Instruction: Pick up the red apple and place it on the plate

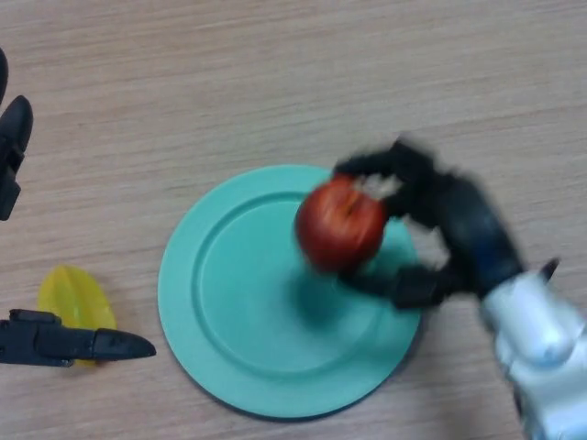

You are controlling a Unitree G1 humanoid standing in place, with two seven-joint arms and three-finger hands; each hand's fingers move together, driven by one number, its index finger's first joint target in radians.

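Red apple (339, 225) held over the right part of the teal plate (229, 357), right hand (449, 229) clenched around it.

Risk from here, as a judgement: if released too early or too near the rim, round apple likely to roll across the smooth plate and off onto the tabletop (275, 82); a shadow under it suggests not yet resting on the plate, so a drop could also bounce. Apple itself deep red, glossy, round, with a small dip at the stem on top. Left hand (64, 342) idle at the left edge, fingers straight, lying over a yellow object (69, 298), well apart from the apple.
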